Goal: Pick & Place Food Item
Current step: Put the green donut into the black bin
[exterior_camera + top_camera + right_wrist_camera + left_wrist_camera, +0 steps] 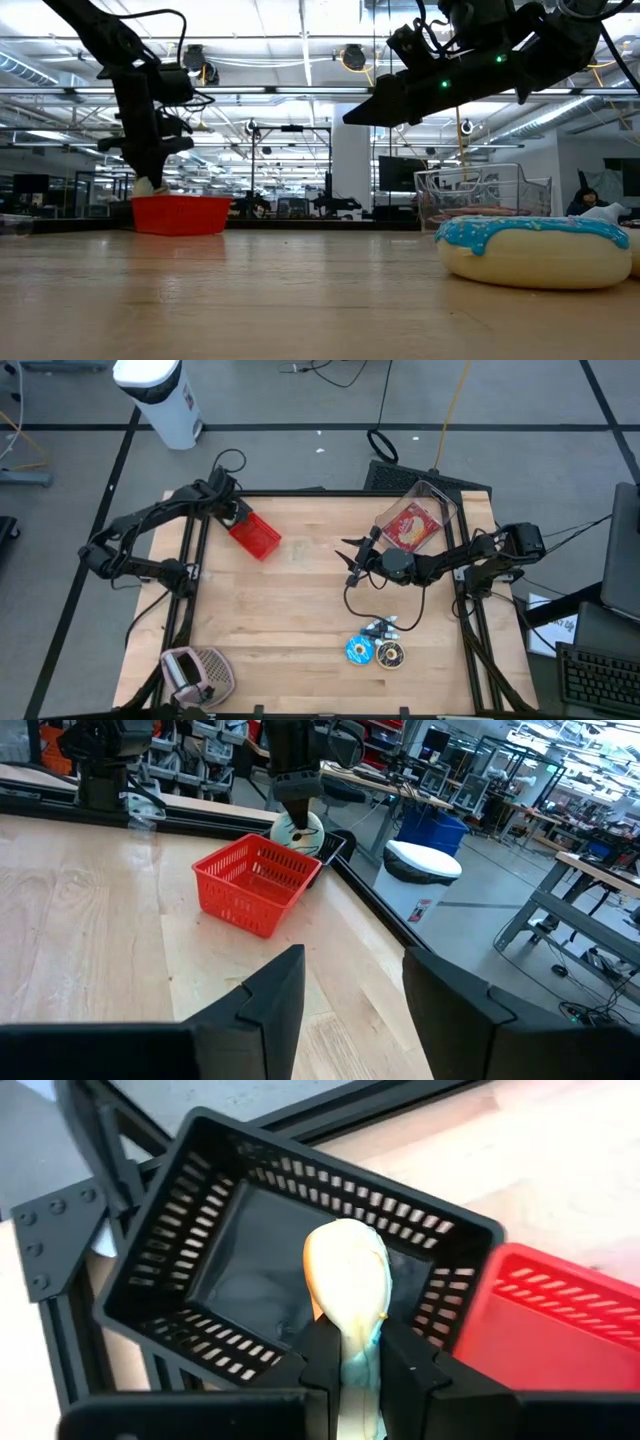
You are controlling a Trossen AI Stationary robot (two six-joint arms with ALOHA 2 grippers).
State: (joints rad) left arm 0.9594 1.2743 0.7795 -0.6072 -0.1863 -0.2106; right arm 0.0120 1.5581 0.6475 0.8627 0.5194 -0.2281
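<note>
My left gripper is shut on a pale cream, rounded food item. It holds the item over the opening of a black mesh basket at the table's far left corner. A red mesh basket stands on the table right beside the black one. The right wrist view shows the same item from across the table, under the left gripper. My right gripper hovers open and level over the middle of the table, holding nothing. My left gripper pinches the food item between its two fingers, at the end nearest the wrist. The fingers slant down from above. The item sticks out past the fingertips toward the inside of the black basket. Whether it touches the basket floor, I cannot tell.
A clear container with a red packet in it stands at the far right. A blue-iced donut and a brown one lie near the front edge. A pinkish object sits at the front left corner.
</note>
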